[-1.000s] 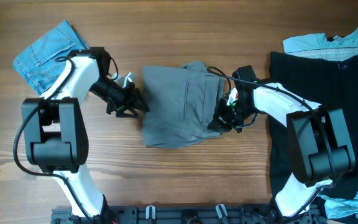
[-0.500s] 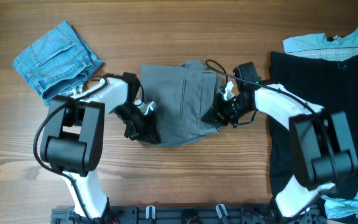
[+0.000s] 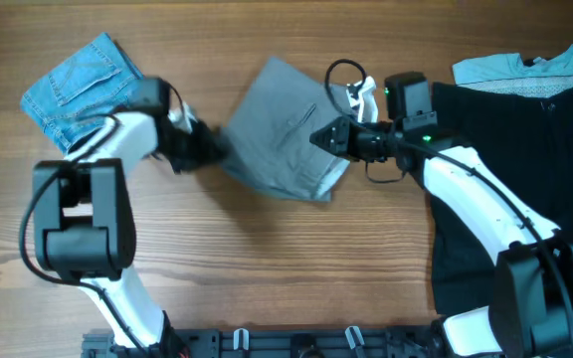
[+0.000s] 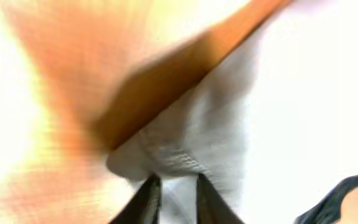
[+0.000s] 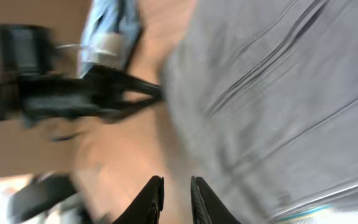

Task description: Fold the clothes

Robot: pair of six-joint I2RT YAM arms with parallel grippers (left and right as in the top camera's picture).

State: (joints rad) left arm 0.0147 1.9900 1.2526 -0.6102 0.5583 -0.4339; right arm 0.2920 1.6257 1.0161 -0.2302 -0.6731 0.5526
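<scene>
The grey shorts (image 3: 285, 129) lie folded and turned at an angle in the middle of the table. My left gripper (image 3: 210, 151) is shut on their left corner. In the left wrist view, grey cloth (image 4: 185, 140) sits pinched between the dark fingers (image 4: 146, 202). My right gripper (image 3: 322, 137) reaches in from the right over the shorts' right side. In the blurred right wrist view its jaws stand close together (image 5: 176, 186), and the edge of the grey cloth (image 5: 272, 106) runs down beyond them.
Light-blue denim shorts (image 3: 83, 85) lie at the far left. A black garment (image 3: 535, 179) covers the right side of the table, with a pale blue garment (image 3: 525, 65) above it. The left gripper (image 5: 92, 96) shows in the right wrist view.
The grey shorts have shifted toward the far side and rotated. My left gripper moved down and toward the far side with their corner. My right gripper moved up and left along with the cloth.
</scene>
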